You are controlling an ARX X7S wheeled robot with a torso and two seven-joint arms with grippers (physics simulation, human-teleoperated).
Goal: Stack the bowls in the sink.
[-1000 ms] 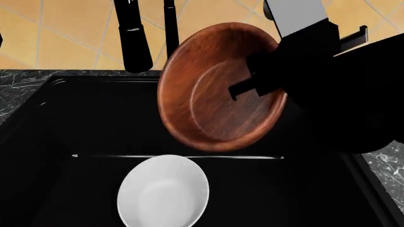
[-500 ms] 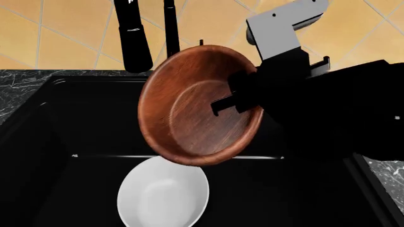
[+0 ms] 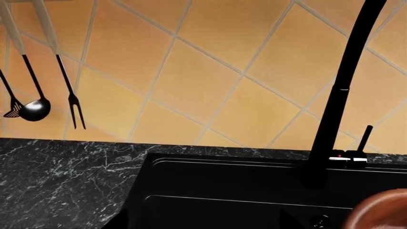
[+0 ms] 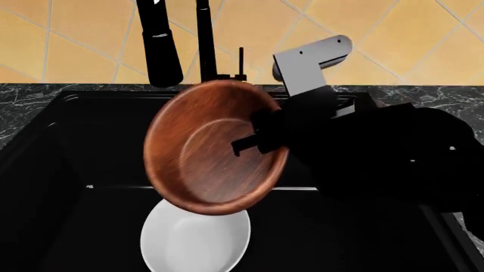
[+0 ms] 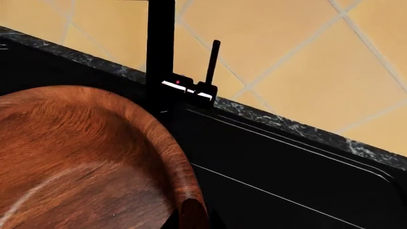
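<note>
Surrounding the black sink (image 4: 68, 147) are dark marbled stone (image 3: 57, 181) and orange wall tiles (image 3: 210, 71). Right gripper (image 4: 257, 139) clamps the wooden bowl (image 4: 204, 153) by its rim, tilted steeply, mouth facing the camera, above the upright white bowl (image 4: 192, 241) on the basin floor. Left gripper's jaws cannot be told.

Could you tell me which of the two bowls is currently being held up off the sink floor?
The reddish-brown wooden bowl, tilted in the right gripper; the white bowl rests below.

Orange-yellow tiled wall (image 3: 190, 81), pale grout lines set diagonally. Three dark utensils hang against it: slotted spoon (image 3: 11, 112), ladle (image 3: 35, 109), two-pronged fork (image 3: 75, 106). Below, dark grey marbled stone worktop (image 3: 64, 181).
</note>
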